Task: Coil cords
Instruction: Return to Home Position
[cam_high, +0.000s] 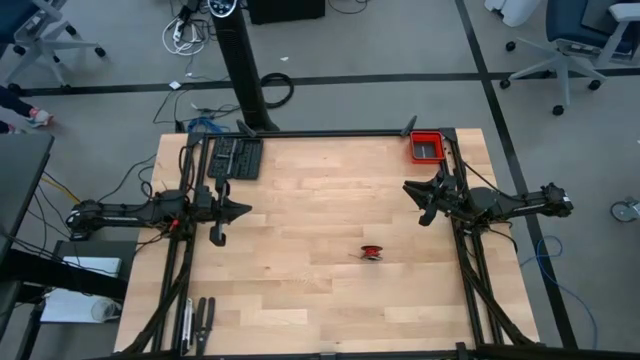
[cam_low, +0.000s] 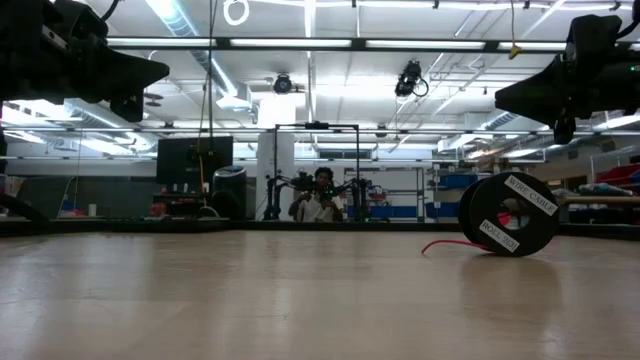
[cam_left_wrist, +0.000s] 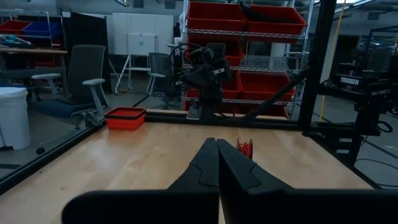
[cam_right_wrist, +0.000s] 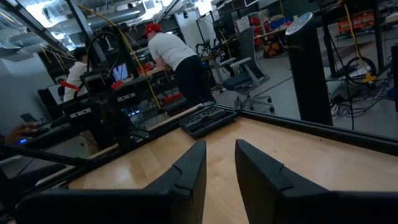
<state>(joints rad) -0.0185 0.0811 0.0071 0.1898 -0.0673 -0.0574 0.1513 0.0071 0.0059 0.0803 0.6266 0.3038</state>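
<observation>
1. One wooden table carries the job, and most of its top is bare.
2. Two dark arms stand at opposite sides of the table, both lifted above the top and well apart from the spool. The left tool has its fingers pressed together on nothing. The right tool has its fingers a little apart and also holds nothing.
3. The black spool stands on its two rims on the table, between the arms and nearer to the right arm's side. Its axle lies level. One labelled flange faces the low camera, turned somewhat aside, so the long axis runs roughly front to back, at a slant.
4. The red cord is nearly all wound on the spool. Only a short loose end lies on the table, and it points toward the left arm's side.
5. In my judgement the winding looks finished, and the step in hand is bringing the arms to rest. The next move calls for no grasp. Each arm needs only to fold into its resting pose without catching the loose end.
</observation>
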